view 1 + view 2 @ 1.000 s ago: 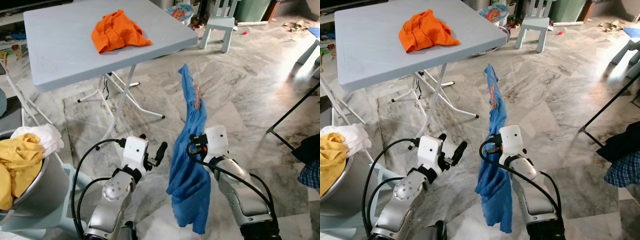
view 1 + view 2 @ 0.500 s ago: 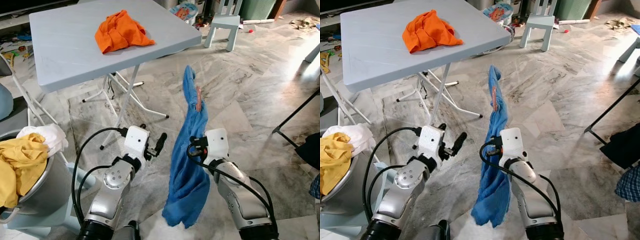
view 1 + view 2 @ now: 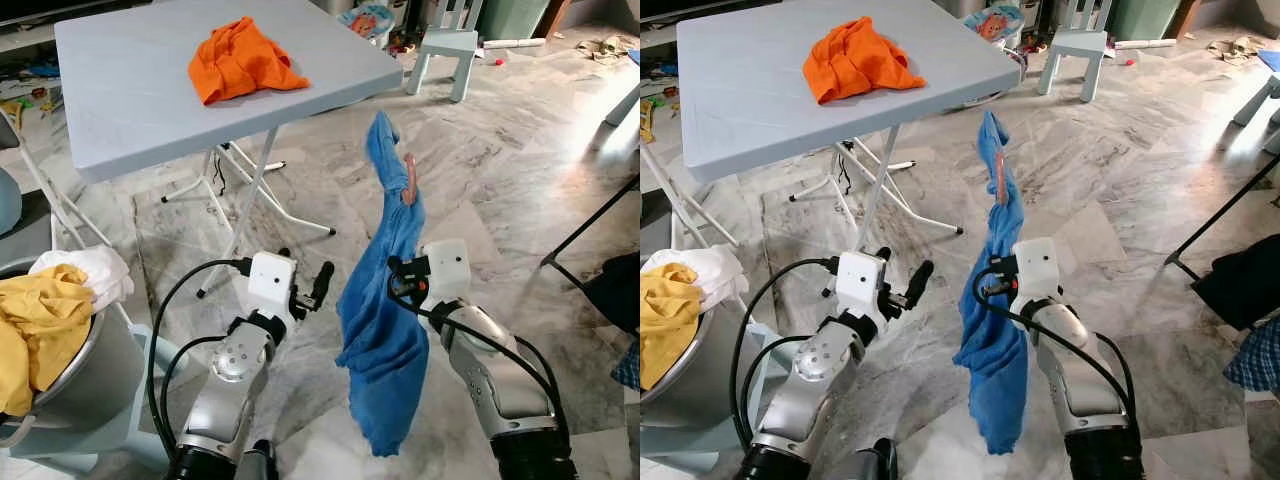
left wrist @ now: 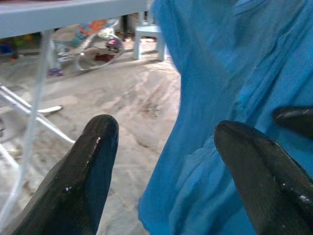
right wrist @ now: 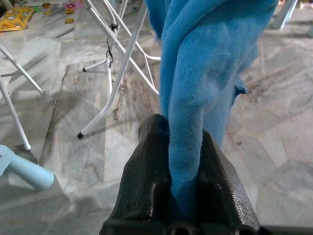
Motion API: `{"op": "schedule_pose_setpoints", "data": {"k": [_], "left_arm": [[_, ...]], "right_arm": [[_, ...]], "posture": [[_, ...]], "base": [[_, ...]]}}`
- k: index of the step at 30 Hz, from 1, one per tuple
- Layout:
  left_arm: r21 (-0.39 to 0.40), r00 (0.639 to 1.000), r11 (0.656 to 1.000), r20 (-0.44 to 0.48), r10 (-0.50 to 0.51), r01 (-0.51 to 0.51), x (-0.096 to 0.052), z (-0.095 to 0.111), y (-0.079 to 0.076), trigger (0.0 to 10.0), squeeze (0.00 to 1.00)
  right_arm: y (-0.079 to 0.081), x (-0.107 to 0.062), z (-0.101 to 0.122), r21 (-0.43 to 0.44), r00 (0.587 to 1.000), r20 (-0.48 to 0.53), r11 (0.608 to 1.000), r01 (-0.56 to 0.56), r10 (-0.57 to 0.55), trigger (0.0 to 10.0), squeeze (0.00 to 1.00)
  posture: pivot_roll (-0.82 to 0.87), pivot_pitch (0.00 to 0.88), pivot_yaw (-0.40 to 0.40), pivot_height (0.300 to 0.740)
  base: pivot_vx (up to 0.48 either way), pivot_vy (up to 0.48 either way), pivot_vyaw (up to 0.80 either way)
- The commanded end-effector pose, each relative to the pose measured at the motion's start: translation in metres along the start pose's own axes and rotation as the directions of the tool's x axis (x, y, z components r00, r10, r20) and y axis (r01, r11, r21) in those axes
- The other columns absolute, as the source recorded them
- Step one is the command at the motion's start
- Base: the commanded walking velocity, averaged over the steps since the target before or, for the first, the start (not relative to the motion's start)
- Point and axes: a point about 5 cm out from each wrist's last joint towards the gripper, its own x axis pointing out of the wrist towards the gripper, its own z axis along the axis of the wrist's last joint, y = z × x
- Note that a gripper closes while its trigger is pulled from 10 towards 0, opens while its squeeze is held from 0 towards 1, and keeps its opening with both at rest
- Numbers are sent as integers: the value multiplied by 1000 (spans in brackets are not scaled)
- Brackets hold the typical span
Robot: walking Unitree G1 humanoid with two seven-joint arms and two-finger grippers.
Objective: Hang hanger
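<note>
A blue garment (image 3: 385, 330) hangs on a pink hanger whose hook (image 3: 408, 180) pokes out near its top. My right gripper (image 5: 183, 142) is shut on a fold of the blue cloth, holding it up over the marble floor. In the head views its white wrist (image 3: 445, 270) sits just right of the cloth. My left gripper (image 4: 166, 132) is open with nothing between its fingers. It hovers just left of the garment (image 4: 234, 98), its fingers (image 3: 321, 279) pointing toward it without touching.
A grey folding table (image 3: 120, 110) with an orange garment (image 3: 240, 58) stands behind and to the left. A basin (image 3: 70, 385) of yellow and white laundry is at my left. A black rack bar (image 3: 590, 220) and dark clothes (image 3: 615, 290) are at the right.
My right gripper has lifted the blue garment slightly and carried it a little to the right; the cloth's lower end has swung. The left arm has moved about as far as the right.
</note>
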Motion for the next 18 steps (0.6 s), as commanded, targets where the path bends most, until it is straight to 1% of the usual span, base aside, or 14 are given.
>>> {"op": "schedule_pose_setpoints", "data": {"k": [1, 4, 8, 18], "left_arm": [[-1, 1000, 1000, 13, -24, 24, 0, 3, -4, 10000, 0], [-4, 1000, 1000, 11, -19, 19, -1, 2, -5, 10000, 0], [-9, 1000, 1000, 6, -10, 10, -1, 1, -4, 10000, 0], [-7, 1000, 1000, -3, -13, 12, 0, -1, -7, 10000, 0]], "right_arm": [[5, -1, 12, -24, 998, 59, 1000, -3, 5, 10000, 0], [5, -3, 12, -19, 998, 62, 1000, 19, -18, 10000, 0], [9, -6, 10, -27, 998, 58, 1000, 11, -9, 10000, 0], [8, -2, 14, -42, 998, 68, 999, 10, -7, 10000, 0]], "posture": [[0, 170, -28, 740], [-3, 175, -30, 740], [-6, 178, -35, 740], [-5, 173, -37, 740]], "base": [[375, 0, 0], [416, 0, 0], [414, 0, 0], [402, 0, 0]]}}
